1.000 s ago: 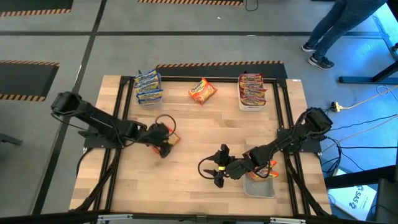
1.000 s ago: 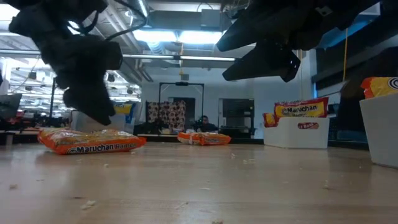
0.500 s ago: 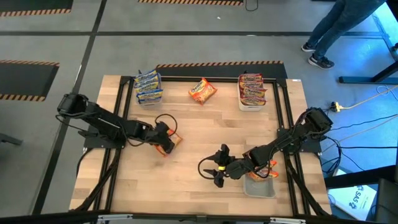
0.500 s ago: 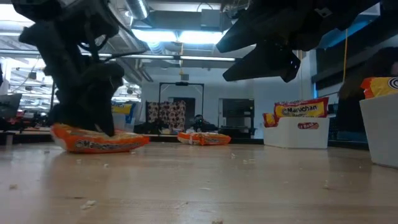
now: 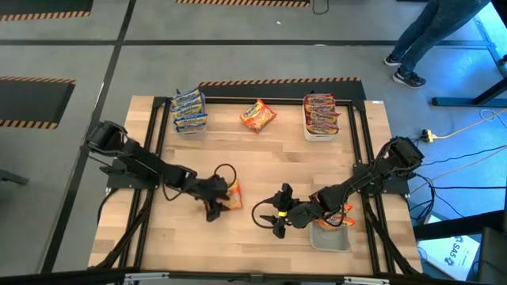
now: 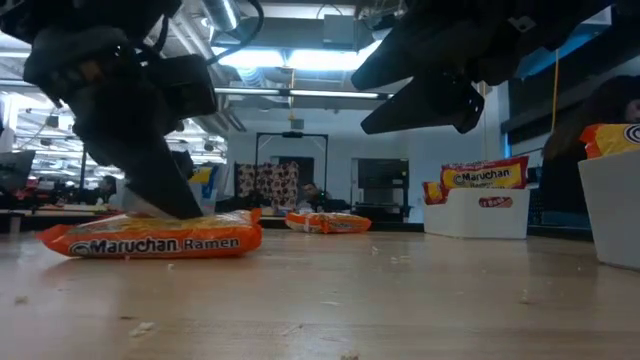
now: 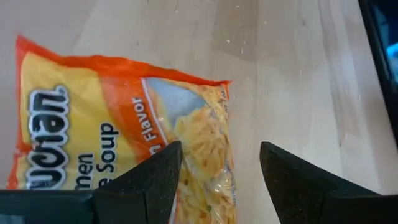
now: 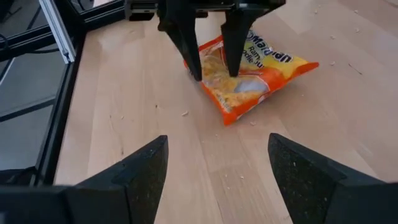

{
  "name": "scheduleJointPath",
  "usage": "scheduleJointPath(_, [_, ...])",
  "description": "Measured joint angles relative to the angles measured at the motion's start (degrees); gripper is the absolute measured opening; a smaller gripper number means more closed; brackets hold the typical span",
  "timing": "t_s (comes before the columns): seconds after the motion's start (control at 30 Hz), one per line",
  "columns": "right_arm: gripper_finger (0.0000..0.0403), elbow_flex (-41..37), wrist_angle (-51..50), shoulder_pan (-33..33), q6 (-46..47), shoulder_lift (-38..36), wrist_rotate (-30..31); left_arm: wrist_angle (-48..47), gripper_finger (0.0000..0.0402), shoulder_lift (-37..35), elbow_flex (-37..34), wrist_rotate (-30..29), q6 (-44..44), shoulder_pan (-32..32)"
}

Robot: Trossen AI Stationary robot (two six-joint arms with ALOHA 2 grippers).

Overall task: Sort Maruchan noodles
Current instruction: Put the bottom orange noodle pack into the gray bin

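Note:
An orange Maruchan noodle packet (image 5: 233,194) lies flat on the wood left of the table's middle. My left gripper (image 5: 222,199) stands open at it, slanting down from the left, and appears above the same packet (image 6: 150,240) in the low view. My right gripper (image 5: 277,218) hangs open above the table near the front, right of the middle, with nothing between its fingers (image 8: 149,165). Blue-and-yellow packets (image 5: 189,111) stand in a tub at the far left. Red ones (image 5: 321,113) fill a tub at the far right. A second orange packet (image 5: 257,115) lies loose between the two tubs. My left gripper meets the orange packet with open fingers. One fingertip (image 8: 232,62) rests on the printed top face (image 7: 189,134) close to an edge. The other fingertip (image 7: 280,165) stands past that edge over bare wood. The fingers slant down from the table's left, and the packet stays flat on the wood.
A clear tub (image 5: 331,236) holding an orange packet (image 5: 343,214) sits at the front right under my right arm. Black frame rails (image 5: 158,150) run along the table's sides. A person (image 5: 444,28) stands on the floor beyond the far right corner. Bare wood (image 5: 293,158) lies mid-table.
My left gripper has gone down and toward the table's near and right edges, tipping further downward and rolling a little. The orange packet has slid with it across the wood toward the near edge, staying flat.

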Motion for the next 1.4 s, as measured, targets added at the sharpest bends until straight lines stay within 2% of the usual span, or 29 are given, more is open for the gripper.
scheduleJointPath(0.1, [0.0261,0.0,0.3,0.0,0.1,0.0,0.0,-0.3,0.0215,0.4,1.1,1.1,-3.1,-0.2])
scheduleJointPath(0.27, [0.0261,0.1,2.9,-0.8,0.2,0.0,-0.6,-1.6,0.0215,-2.9,4.1,5.3,-3.3,-1.8])
scheduleJointPath(0.47, [0.0261,0.1,4.8,-5.8,4.9,0.0,-7.0,-7.3,0.0215,-5.2,5.4,2.8,-5.3,-7.2])
scheduleJointPath(0.57, [0.0261,1.0,4.5,-8.9,4.6,0.0,-10.5,-11.6,0.0215,-4.5,5.2,-3.0,-6.4,-11.5])
scheduleJointPath(0.7, [0.0261,3.0,4.5,-13.6,3.2,1.6,-16.4,-14.4,0.0215,-1.9,5.2,-18.5,-6.4,-16.7])
scheduleJointPath(0.8, [0.0261,6.2,4.5,-16.9,2.1,5.0,-20.7,-14.4,0.0215,1.0,5.2,-25.9,-6.4,-18.1])
scheduleJointPath(1.13, [0.0261,18.0,2.3,-24.6,-1.0,16.8,-36.3,-4.7,0.0215,9.6,5.5,-24.0,-4.3,-19.8])
scheduleJointPath(1.4, [0.0261,27.5,-10.4,-27.2,-0.6,23.8,-44.6,-3.8,0.0215,9.5,5.3,-24.4,-1.4,-21.7])
